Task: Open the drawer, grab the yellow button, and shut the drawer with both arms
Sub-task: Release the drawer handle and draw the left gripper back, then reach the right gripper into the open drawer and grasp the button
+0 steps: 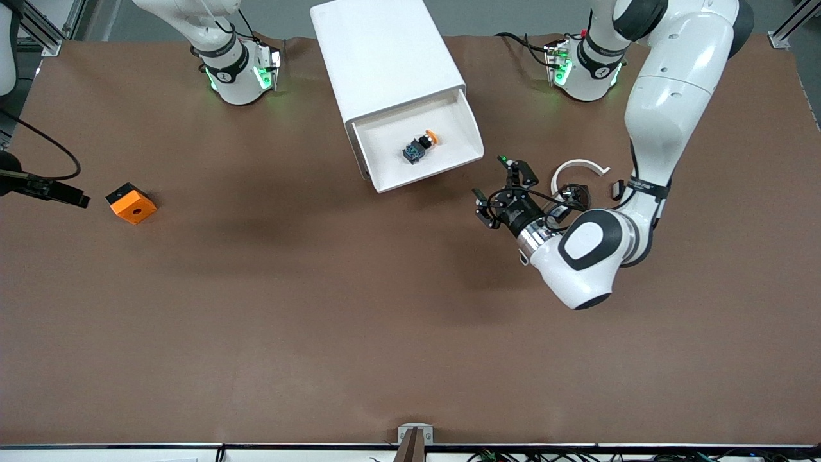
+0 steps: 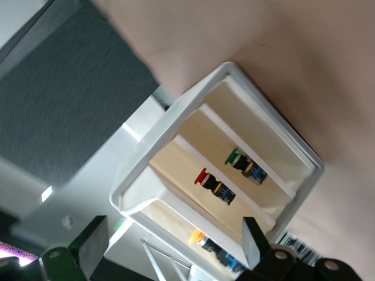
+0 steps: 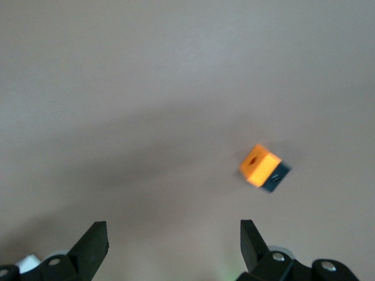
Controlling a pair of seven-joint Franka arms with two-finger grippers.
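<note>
While lying in the open white drawer (image 1: 449, 163), upper middle: tiny orange-capped black button (image 1: 420, 147); left gripper (image 1: 500, 192) and right gripper (image 3: 170, 240) fingers spread, empty.

the white box-shaped cabinet (image 2: 146, 170) seen from its front, resting on the brown worktop (image 2: 281, 52). four stacked compartments show, three of them holding one small push-button each: a green-capped button (image 2: 245, 165) in one, a red-capped button (image 2: 214, 186) in the next one, and the orange-capped button with black body and bluish base (image 2: 214, 249) in the pulled-out drawer. the left gripper (image 2: 170, 246) sits at the frame edge with its two black fingers (image 2: 255, 243) spread wide apart, nothing between them. a grey surface (image 2: 64, 99) lies past the cabinet.
</note>
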